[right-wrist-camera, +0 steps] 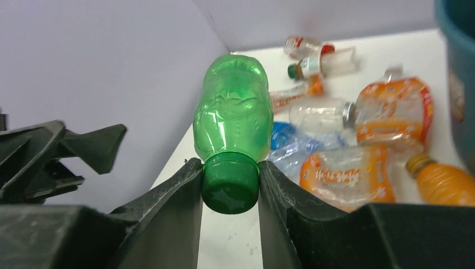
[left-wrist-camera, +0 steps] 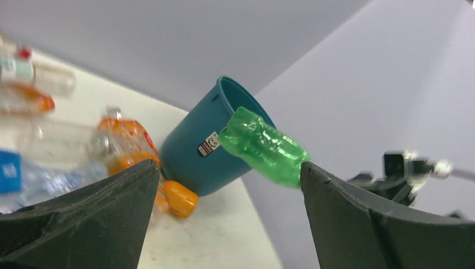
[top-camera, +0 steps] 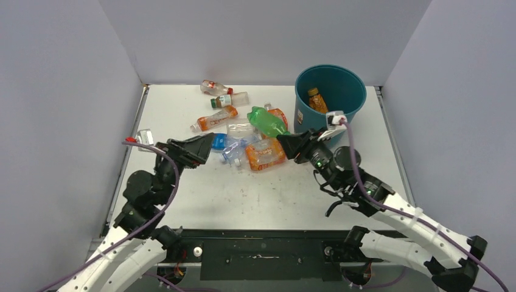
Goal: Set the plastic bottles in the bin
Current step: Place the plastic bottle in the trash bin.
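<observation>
Right wrist view: the right fingers [right-wrist-camera: 179, 196] are closed on the green screw cap of a crushed, translucent green plastic bottle [right-wrist-camera: 232, 117]. That is a sound place to hold it, since the cap and neck are the stiff part. The dented body looks thin, empty and very light, and would likely buckle or slip under a squeeze. Held only at the cap, it may pivot.

The bottle's long axis runs straight out from the fingertips, base leading. From the top external view it lies nearly level, with its base towards the far left and its cap towards the round teal-blue plastic bin [top-camera: 304, 112] just beside it. It appears raised above the other plastic bottles [top-camera: 264, 155] heaped on the white counter [top-camera: 243, 188]. One orange bottle [top-camera: 316, 100] already lies inside the bin.

The left fingers [left-wrist-camera: 101, 213] stand wide apart and empty, near the heap's left edge.
</observation>
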You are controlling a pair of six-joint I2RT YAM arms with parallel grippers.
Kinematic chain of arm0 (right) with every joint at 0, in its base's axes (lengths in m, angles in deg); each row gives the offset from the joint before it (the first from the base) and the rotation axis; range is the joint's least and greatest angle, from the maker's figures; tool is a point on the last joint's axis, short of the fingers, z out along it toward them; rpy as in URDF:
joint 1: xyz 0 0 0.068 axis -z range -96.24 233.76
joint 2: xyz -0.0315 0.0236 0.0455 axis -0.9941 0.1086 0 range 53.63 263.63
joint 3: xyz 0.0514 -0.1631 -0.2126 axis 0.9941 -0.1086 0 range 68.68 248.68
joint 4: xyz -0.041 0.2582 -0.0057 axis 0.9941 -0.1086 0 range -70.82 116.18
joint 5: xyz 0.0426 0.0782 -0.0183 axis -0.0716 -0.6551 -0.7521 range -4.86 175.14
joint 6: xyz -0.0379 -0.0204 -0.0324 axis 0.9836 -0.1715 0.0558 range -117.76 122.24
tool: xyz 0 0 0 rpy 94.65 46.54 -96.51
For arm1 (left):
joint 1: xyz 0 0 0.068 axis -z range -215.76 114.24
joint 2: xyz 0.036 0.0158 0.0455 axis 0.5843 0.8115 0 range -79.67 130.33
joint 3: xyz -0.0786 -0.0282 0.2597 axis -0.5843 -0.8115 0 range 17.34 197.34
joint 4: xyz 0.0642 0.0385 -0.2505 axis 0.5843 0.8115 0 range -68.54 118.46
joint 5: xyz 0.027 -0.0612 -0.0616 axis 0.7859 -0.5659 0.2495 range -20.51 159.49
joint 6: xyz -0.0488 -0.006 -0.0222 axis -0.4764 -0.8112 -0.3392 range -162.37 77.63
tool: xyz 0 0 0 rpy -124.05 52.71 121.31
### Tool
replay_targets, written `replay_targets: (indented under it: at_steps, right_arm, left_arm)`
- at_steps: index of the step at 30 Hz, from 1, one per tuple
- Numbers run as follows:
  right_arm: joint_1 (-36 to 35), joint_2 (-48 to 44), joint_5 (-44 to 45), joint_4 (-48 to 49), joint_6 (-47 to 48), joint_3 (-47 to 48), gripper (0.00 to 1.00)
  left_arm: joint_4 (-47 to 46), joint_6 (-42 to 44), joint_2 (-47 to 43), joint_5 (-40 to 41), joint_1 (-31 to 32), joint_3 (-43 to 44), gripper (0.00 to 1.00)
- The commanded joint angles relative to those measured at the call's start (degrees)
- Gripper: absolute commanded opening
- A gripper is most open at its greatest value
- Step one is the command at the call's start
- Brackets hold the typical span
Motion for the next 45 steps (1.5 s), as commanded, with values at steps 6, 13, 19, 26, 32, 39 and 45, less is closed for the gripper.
replay_targets:
  at_steps: [6, 13, 19, 26, 32, 39, 45]
  right_arm:
    - [1.8, 2.05, -6.13, -37.07, 14.8, 23.42, 0.05]
    - [1.77, 4.26, -14.26, -42.63, 17.03, 29.78, 0.05]
    - [1.85, 6.84, -18.95, -43.29, 17.97, 30.8, 0.05]
    - [1.74, 9.23, -23.42, -44.49, 19.04, 33.92, 0.05]
    - [1.73, 11.2, -25.47, -46.28, 19.46, 36.82, 0.05]
    - [1.69, 11.99, -26.86, -46.89, 19.47, 37.67, 0.05]
    - [1.64, 11.69, -27.92, -45.31, 19.26, 37.72, 0.05]
  left_arm:
    - [13.02, 50.05, 10.33, -35.93, -0.15, 23.99, 0.96]
    - [17.87, 68.59, 14.16, -51.06, 7.48, 26.36, 0.96]
    - [19.53, 75.81, 19.02, -52.14, 7.89, 27.88, 0.96]
    - [26.07, 90.7, 24.61, -34.52, 17.15, 29.36, 0.96]
    - [18.69, 93.96, 24.22, -25.07, 19.04, 22.79, 1.0]
    - [13.22, 94.09, 22.61, -23.01, 19.49, 19.19, 0.8]
    - [12.32, 92.88, 22.54, -21.99, 20.87, 19.43, 0.42]
